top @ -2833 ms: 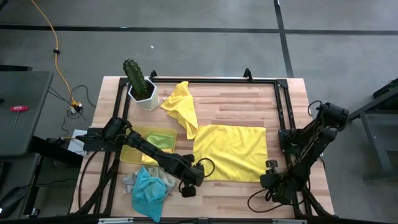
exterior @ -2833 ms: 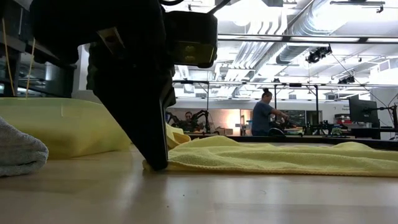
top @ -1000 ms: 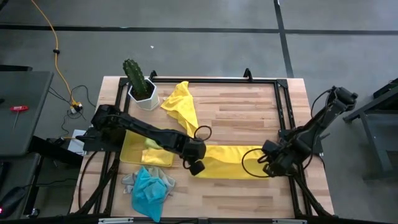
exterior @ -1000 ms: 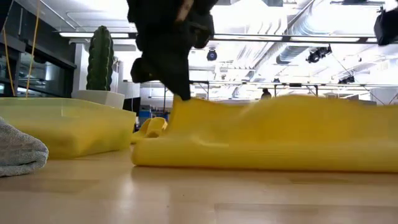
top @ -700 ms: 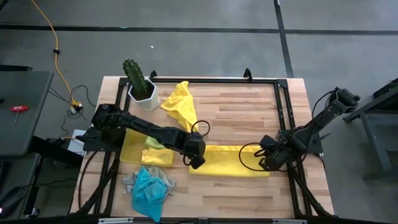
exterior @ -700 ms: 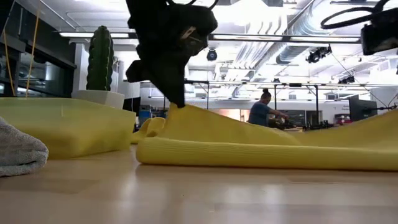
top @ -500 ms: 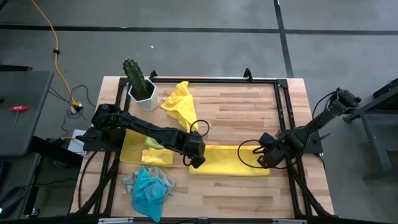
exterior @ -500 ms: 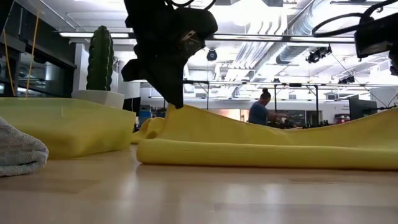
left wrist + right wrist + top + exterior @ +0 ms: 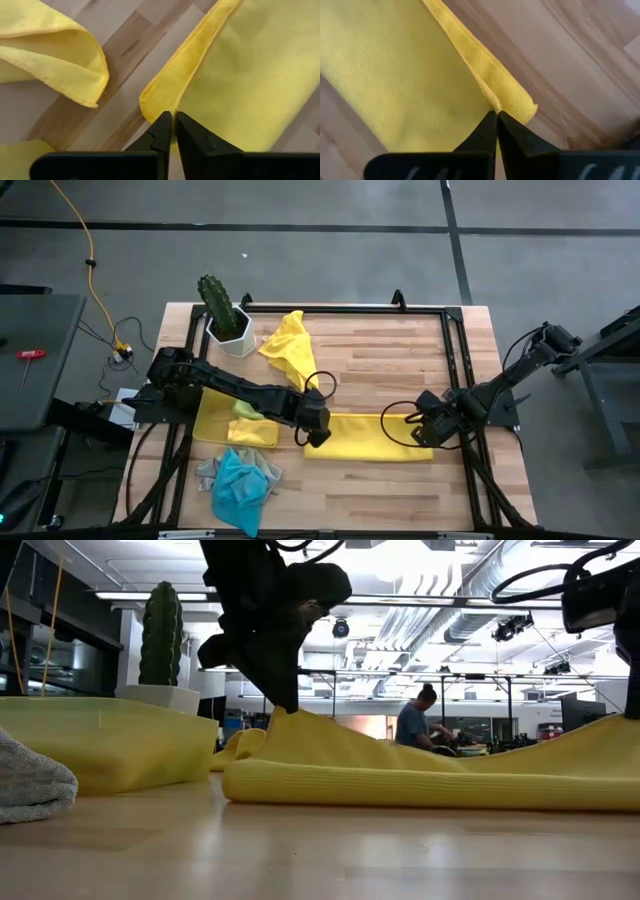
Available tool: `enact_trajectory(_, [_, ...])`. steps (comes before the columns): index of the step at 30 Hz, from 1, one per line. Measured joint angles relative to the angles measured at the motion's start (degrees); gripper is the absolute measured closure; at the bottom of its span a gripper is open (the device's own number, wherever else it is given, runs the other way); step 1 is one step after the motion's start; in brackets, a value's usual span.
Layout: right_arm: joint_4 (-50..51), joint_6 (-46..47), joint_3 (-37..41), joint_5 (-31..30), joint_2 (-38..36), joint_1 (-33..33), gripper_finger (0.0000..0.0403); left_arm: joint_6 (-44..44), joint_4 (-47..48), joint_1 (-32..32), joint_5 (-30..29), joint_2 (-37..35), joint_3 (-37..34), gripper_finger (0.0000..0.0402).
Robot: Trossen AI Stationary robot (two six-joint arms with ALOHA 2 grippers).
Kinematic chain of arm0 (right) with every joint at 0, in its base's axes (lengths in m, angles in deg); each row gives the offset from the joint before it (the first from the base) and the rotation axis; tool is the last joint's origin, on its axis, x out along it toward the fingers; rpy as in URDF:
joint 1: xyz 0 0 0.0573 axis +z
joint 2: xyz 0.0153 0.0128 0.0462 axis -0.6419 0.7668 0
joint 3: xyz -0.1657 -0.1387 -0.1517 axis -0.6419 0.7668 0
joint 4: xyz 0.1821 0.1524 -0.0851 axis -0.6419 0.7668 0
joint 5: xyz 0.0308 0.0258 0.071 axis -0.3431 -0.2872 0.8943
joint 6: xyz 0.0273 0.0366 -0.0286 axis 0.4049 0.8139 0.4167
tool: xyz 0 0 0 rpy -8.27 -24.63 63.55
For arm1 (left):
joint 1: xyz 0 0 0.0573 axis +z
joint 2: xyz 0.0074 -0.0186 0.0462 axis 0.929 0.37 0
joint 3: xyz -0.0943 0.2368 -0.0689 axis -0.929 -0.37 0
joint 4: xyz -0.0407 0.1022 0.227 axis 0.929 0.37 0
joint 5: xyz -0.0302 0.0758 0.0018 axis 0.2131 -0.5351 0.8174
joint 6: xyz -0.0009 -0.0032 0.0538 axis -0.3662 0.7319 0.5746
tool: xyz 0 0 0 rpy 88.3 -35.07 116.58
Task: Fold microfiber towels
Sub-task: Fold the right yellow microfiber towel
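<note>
From the high view we found the yellow towel (image 9: pixel 368 437) lying as a long folded strip on the worktop (image 9: pixel 380 360), stretched between the left end effector (image 9: pixel 312 434) at one end and the right end effector (image 9: pixel 424 436) at the other; a crumpled yellow towel (image 9: pixel 290 350) lay beyond the left end effector, well apart. In the low view the strip (image 9: pixel 420 775) rose to a peak under the left end effector (image 9: pixel 282 705), so we judged the corners should be lowered until the edges met before letting go. In the left wrist view the fingers (image 9: pixel 161 132) were pressed nearly together, pinching the towel corner (image 9: pixel 160 102). In the right wrist view the fingers (image 9: pixel 487 127) were likewise clamped on the doubled hem (image 9: pixel 512 97); we judged both releases should come together to keep the fold square.
</note>
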Motion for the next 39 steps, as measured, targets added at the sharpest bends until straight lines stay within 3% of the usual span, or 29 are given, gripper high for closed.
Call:
enact_trajectory(5, [0.08, -0.02, 0.00, -0.51, 0.00, 0.00, 0.0388, 1.96, 0.22, 0.98, -0.76, 0.00, 0.00, 0.0351])
enact_trajectory(12, [3.61, -1.38, -0.89, -2.56, -0.09, 0.11, 0.0291, 8.09, 0.31, 3.67, 0.83, -0.88, -0.07, 0.0299])
enact_trajectory(18, [-3.57, -9.14, -3.04, -3.32, -3.64, 5.56, 0.0236, 23.44, -3.11, 0.51, 5.70, -3.84, -0.03, 0.0276])
enact_trajectory(23, [-10.66, -8.17, -3.04, -4.20, -4.84, 13.16, 0.0229, 33.05, -6.40, -6.37, 9.70, -3.88, -0.01, 0.0275])
enact_trajectory(27, [-11.48, -4.34, -3.04, -8.77, -3.50, 17.73, 0.0229, 35.52, -7.79, -9.97, 9.43, -0.40, 0.00, 0.0275])
enact_trajectory(31, [-11.59, -2.58, -3.04, -11.55, -2.39, 19.28, 0.0229, 35.59, -10.04, -10.67, 8.39, 3.91, -0.02, 0.0275])
enact_trajectory(39, [-11.89, -3.05, -3.04, -11.34, -2.29, 19.28, 0.0229, 34.04, -9.65, -10.51, 6.88, 9.13, 0.00, 0.0275])
